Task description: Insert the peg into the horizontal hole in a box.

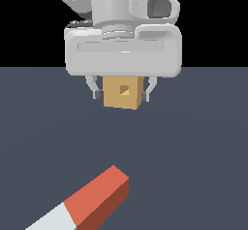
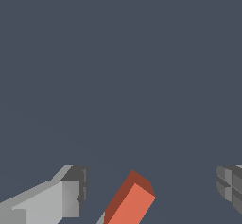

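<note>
Exterior view: I see my gripper (image 1: 124, 92) high up, jaws apart and holding nothing; the box (image 1: 124, 92) shows between the fingers, its depth unclear.
Peg (image 1: 85, 201): lies on the floor, well apart, red end towards the box.
Hole (image 1: 125, 90): dark square, box face centre.
Wrist view: red end (image 2: 130, 201) between open fingers (image 2: 71, 194).
Next: I'd descend, centre and square across the bar.
Surfaces: flat, matte, sharp-edged.
</note>
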Controlling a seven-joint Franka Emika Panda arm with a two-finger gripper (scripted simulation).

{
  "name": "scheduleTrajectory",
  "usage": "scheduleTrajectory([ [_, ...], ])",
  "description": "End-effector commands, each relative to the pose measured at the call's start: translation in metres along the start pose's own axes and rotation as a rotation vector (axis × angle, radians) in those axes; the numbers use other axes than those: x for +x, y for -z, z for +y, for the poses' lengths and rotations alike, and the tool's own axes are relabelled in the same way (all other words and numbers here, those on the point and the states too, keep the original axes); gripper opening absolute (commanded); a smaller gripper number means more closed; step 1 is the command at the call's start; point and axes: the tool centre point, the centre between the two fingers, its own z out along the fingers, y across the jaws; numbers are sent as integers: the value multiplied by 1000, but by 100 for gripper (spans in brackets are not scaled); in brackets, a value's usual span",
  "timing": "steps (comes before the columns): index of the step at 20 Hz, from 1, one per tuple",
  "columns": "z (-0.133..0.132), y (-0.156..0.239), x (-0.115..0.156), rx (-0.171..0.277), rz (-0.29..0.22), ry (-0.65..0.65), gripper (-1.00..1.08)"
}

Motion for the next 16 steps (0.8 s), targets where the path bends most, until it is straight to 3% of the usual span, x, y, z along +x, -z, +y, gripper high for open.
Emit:
scheduleTrajectory([
  [1,-1,-13,-36,0,-3,-103,100],
  [9,-34,-55,-150,-1,-7,-451,100],
  [16,-57,-71,-187,-1,-7,-580,100],
])
